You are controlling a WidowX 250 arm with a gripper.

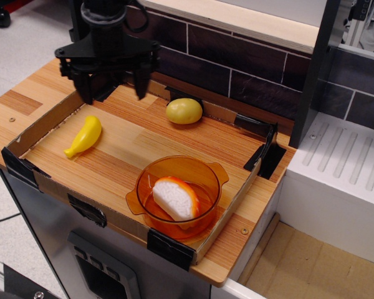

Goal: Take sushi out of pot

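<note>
The sushi (176,197), a white lump with an orange strip, lies inside the translucent orange pot (207,171) at the front right of the wooden tray. My black gripper (113,92) hangs open and empty above the back left part of the tray, far from the pot, its two fingers spread wide and pointing down.
A yellow banana toy (85,136) lies at the left of the tray. A round yellowish potato toy (184,111) sits at the back by the dark tiled wall (237,62). Low cardboard walls (47,121) ring the tray. A white rack (343,168) stands to the right.
</note>
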